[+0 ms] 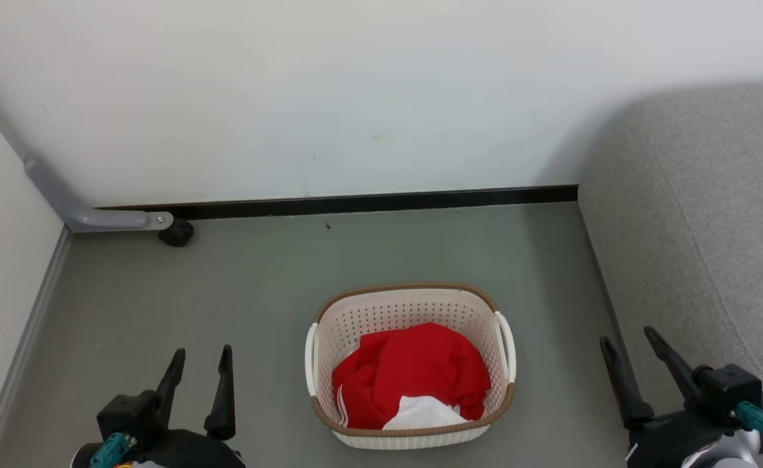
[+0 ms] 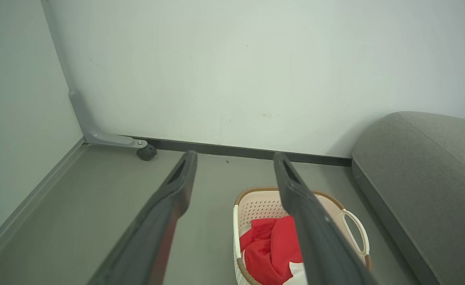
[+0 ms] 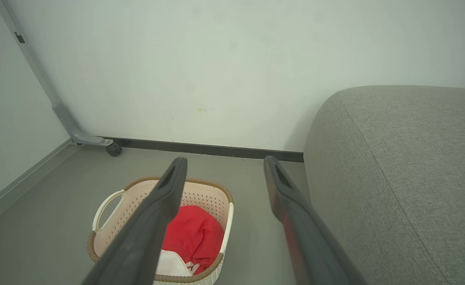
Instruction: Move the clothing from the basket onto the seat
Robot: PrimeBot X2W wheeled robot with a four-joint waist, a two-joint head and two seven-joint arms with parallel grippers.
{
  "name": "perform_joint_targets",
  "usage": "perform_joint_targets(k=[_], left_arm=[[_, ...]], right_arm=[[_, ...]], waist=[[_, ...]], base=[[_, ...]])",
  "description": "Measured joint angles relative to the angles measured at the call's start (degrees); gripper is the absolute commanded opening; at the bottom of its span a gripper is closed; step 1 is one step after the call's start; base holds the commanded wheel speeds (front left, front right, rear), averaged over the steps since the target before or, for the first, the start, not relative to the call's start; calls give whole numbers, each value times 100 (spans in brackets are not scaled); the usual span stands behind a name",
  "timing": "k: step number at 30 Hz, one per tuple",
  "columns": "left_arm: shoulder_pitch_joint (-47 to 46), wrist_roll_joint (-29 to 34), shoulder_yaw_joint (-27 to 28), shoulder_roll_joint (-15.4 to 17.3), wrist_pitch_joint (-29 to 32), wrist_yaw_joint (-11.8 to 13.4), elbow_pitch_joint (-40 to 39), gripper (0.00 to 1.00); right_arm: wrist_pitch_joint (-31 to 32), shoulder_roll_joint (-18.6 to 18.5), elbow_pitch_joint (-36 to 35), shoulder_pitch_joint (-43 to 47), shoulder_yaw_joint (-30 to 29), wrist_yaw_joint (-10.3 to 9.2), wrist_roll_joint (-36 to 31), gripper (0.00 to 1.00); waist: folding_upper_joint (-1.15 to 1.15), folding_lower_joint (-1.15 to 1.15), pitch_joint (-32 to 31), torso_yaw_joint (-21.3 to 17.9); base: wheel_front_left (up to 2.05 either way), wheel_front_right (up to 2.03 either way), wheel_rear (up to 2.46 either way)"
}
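I see my left gripper (image 1: 203, 354) and right gripper (image 1: 628, 338) both spread wide and empty, low on either side of the basket (image 1: 388, 317) on the floor (image 1: 258, 279). The red clothing (image 1: 414, 370) lies bunched inside it. The grey seat (image 1: 713, 227) stands to its right.

Grey floor (image 1: 225, 279), white wall (image 1: 355, 97) with black skirting (image 1: 368, 203) along its base, grey metal leg (image 1: 95, 218) ending in a black caster (image 1: 176, 233) at floor's far-left corner.
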Motion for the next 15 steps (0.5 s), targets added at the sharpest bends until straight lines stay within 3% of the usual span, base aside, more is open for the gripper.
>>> perform_joint_targets(k=[15], left_arm=[[-160,152,-89,-97,0,-55,-326,100]], right_arm=[[-2,100,-346,-247,-21,7,-130,100]], waist=[[0,2,674,-150]], base=[[0,0,0]])
